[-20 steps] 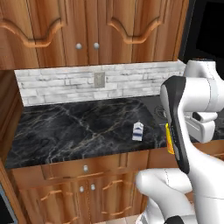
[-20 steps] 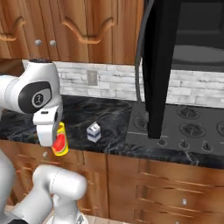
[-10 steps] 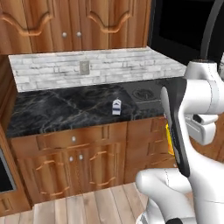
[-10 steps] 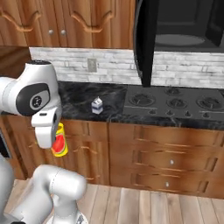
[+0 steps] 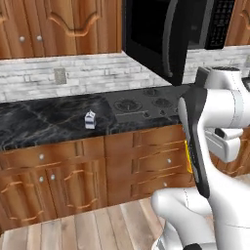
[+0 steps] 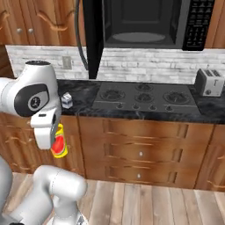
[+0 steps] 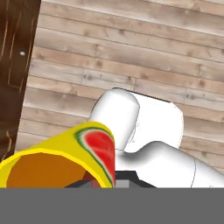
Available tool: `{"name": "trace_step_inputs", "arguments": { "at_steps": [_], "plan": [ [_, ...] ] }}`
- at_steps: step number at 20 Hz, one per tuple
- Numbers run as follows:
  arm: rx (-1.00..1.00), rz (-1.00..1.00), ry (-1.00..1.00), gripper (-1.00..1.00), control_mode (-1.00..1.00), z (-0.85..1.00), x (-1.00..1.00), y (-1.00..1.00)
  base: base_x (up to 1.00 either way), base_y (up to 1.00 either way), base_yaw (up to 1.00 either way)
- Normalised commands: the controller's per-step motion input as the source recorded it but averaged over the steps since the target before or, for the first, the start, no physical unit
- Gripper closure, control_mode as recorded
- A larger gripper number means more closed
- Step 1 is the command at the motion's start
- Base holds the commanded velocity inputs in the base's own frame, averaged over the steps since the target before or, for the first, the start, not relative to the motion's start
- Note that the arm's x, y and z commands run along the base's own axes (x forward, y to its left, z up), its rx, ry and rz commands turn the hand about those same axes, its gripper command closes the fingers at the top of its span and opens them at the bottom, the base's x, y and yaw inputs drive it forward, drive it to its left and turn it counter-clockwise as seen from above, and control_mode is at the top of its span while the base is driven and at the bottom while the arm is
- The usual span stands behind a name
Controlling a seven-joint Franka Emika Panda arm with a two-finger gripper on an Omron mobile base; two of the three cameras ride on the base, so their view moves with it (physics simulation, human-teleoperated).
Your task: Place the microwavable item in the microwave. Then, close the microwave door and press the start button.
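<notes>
Showing yellow cup (image 7: pixel 65 153) — watermelon picture, orange inside

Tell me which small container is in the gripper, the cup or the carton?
The yellow cup with the watermelon picture: it hangs in the gripper in front of the lower cabinets. The white-and-blue milk carton stands apart on the black counter, left of the cooktop.

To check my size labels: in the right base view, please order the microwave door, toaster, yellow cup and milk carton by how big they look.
1. microwave door
2. toaster
3. yellow cup, though it is nearer the camera, so its place is unsure
4. milk carton
</notes>
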Motion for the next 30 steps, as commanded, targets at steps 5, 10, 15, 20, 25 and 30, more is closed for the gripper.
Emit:
{"name": "trace_step_inputs", "arguments": {
  "at_steps": [5, 10, 15, 20, 25, 30],
  "plan": [
    [0.00, 0.00, 0.00, 1.00, 1.00, 0.00, 0.00, 0.00, 0.09, -1.00, 0.05],
    [0.00, 0.00, 0.00, 1.00, 1.00, 0.00, 0.00, 0.00, 0.22, -0.89, 0.12],
    [0.00, 0.00, 0.00, 1.00, 1.00, 0.00, 0.00, 0.00, 0.56, -0.46, 0.11],
    [0.00, 0.00, 0.00, 1.00, 1.00, 0.00, 0.00, 0.00, 0.73, -0.07, 0.04],
    [0.00, 0.00, 0.00, 1.00, 1.00, 0.00, 0.00, 0.00, 0.79, 0.00, 0.00],
    [0.00, 0.00, 0.00, 1.00, 1.00, 0.00, 0.00, 0.00, 0.70, 0.00, 0.00]
  ]
}}
